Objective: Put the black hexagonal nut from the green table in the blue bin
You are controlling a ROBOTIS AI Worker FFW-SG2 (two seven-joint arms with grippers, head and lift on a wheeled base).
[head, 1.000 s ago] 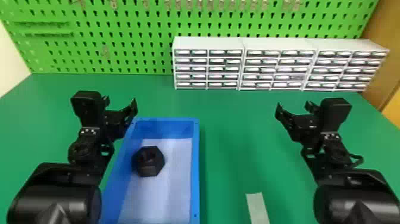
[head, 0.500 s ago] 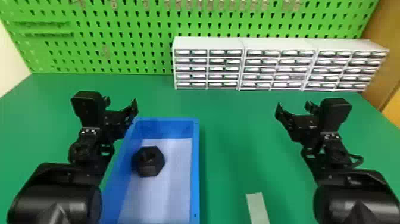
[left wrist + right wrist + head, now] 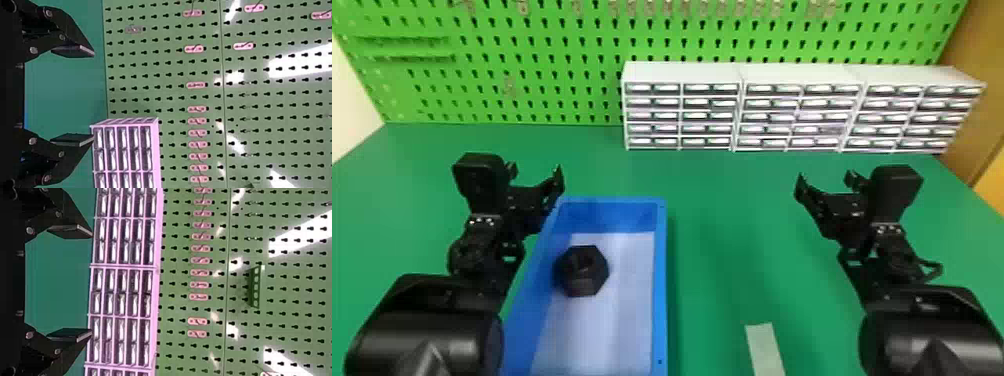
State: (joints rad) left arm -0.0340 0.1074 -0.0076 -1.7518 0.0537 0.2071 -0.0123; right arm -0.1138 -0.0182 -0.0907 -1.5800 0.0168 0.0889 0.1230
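Observation:
The black hexagonal nut (image 3: pixel 581 270) lies inside the blue bin (image 3: pixel 659 280), on its pale floor close to the left wall. My left gripper (image 3: pixel 536 172) is above the bin's far left corner, its fingers spread with nothing between them. On the right side of the green table (image 3: pixel 722 200), my right gripper (image 3: pixel 824 181) hangs well away from the bin, also open and holding nothing. The left wrist view has the left gripper (image 3: pixel 94 96) with its two fingers wide apart, and in the right wrist view the right gripper (image 3: pixel 92 284) is spread the same way.
White drawer cabinets (image 3: pixel 682 72) stand in a row along the table's back edge. Behind them rises a green pegboard (image 3: pixel 542 85) with hooks. A pale strip (image 3: pixel 764 347) lies on the table near the front, right of the bin.

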